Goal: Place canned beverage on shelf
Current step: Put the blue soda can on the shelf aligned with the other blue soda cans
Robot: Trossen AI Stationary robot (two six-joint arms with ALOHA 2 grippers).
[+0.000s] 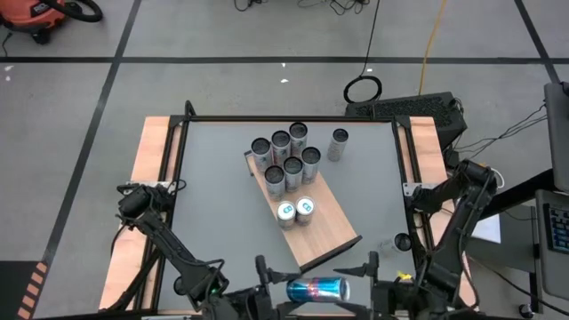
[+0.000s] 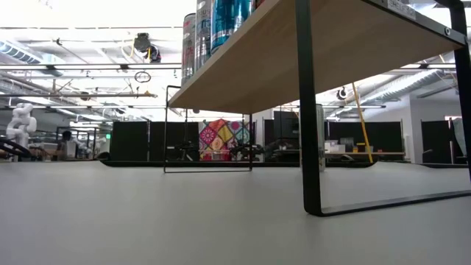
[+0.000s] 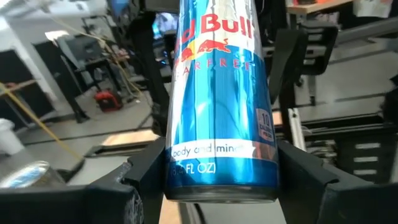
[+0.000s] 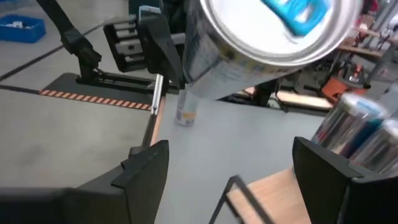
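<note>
We are looking down on a grey table (image 1: 222, 196) with a long wooden shelf (image 1: 329, 222) standing on it, its long axis running diagonally from the far middle toward the near right. Eight cans are standing upright on the shelf: six dark-topped ones (image 1: 283, 156) clustered at its far end and two with blue tabs (image 1: 295, 211) side by side near its middle. One more can (image 1: 338, 144) is standing alone on the table just right of the cluster, and another (image 1: 402, 242) is sitting by the table's right edge.

The blue canned beverage (image 1: 317, 288) is lying horizontal in the air at the near edge of the table, its long axis running left to right between the two arms. The left gripper (image 3: 221, 180) is clamping the can's base end (both fingers (image 3: 146, 174) are pressing its sides in the left wrist view). The right gripper (image 4: 227, 168) is facing the can's tab end with its fingers (image 4: 323, 168) spread wide; they are not touching the can.

From table height we are seeing the shelf's underside and black legs (image 2: 307, 110).
</note>
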